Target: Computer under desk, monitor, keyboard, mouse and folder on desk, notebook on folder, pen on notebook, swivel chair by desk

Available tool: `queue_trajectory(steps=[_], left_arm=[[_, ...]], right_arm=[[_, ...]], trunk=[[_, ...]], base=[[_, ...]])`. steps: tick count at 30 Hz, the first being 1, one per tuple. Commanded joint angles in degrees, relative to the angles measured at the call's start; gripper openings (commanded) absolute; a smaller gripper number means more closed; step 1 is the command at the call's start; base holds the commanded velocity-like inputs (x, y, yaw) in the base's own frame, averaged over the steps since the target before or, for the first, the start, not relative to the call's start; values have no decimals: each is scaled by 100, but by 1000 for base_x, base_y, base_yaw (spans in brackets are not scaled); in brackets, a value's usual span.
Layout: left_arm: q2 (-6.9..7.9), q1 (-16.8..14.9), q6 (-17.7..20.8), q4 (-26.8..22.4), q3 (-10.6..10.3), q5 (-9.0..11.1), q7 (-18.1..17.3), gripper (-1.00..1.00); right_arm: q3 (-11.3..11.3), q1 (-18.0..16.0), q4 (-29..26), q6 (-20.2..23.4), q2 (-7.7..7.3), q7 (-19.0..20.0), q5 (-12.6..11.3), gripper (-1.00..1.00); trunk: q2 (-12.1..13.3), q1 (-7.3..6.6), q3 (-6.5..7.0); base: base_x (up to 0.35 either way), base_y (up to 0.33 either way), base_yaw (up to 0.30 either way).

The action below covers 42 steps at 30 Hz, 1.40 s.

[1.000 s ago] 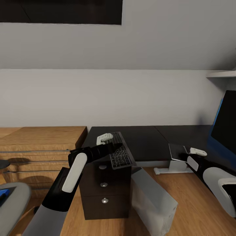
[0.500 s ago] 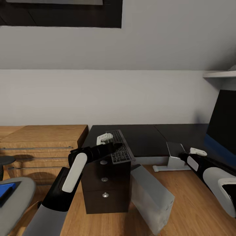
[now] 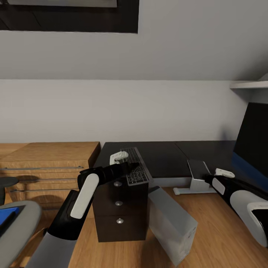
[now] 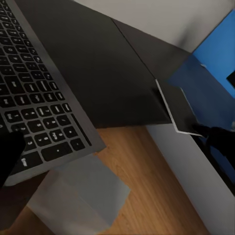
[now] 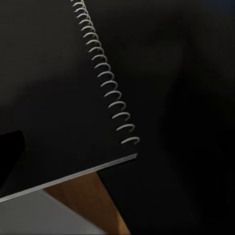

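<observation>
Keyboard (image 3: 136, 172), flat and grey with black keys, sat pinched at its near end in your left hand (image 3: 128, 166), long axis running away over the long black counter (image 3: 167, 158). Your right hand (image 3: 210, 178) clamped a black spiral-bound notebook (image 3: 198, 169), nearer the black widescreen monitor (image 3: 255, 143).
</observation>
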Motion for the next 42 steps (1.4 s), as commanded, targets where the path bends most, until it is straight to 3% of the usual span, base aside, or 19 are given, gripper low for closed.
queue_trajectory(steps=[1, 13, 31, 42], left_arm=[[0, -4, 16, -4, 0, 59, 58, 100], [-7, -4, 16, -5, 0, 59, 58, 100], [-7, -4, 16, 14, 0, 61, 58, 100], [-8, -5, 16, 69, -8, 59, 49, 100]], right_arm=[[67, 3, 100, 35, -3, -31, -83, 100], [67, 3, 100, 28, 3, -29, -83, 100], [75, 3, 100, 12, 6, -29, -81, 100], [71, 3, 100, -22, 60, 110, -61, 100]], trunk=[[39, -23, 11], [520, -286, 226], [520, -286, 226], [520, -286, 226]], base=[[0, 0, 0], [0, 0, 0], [0, 0, 0], [163, 0, 0]])
